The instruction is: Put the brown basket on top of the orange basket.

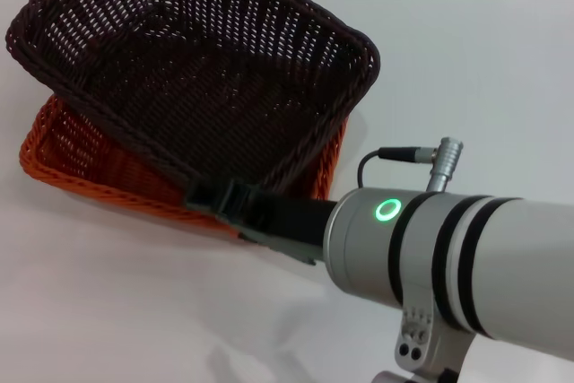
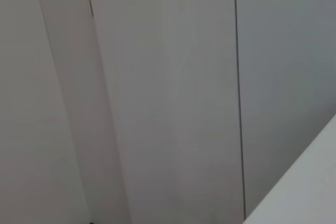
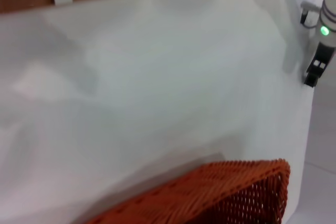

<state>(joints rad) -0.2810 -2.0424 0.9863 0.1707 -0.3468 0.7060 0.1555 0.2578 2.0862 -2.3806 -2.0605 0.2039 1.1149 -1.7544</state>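
Brown basket [image 1: 193, 69] sat tilted over the orange basket [image 1: 81, 159], near rim down inside it, far side riding high w/ orange showing along the left & front. Right gripper [image 1: 220, 199] was at that near rim, fingers clamped on it. Judged mostly done: stacking achieved but not level; left to do was settle it flat & release. Left gripper was in view. Table [image 1: 466, 78] white.

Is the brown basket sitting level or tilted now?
Tilted. The brown basket lies askew over the orange basket, with the right gripper at its near rim.
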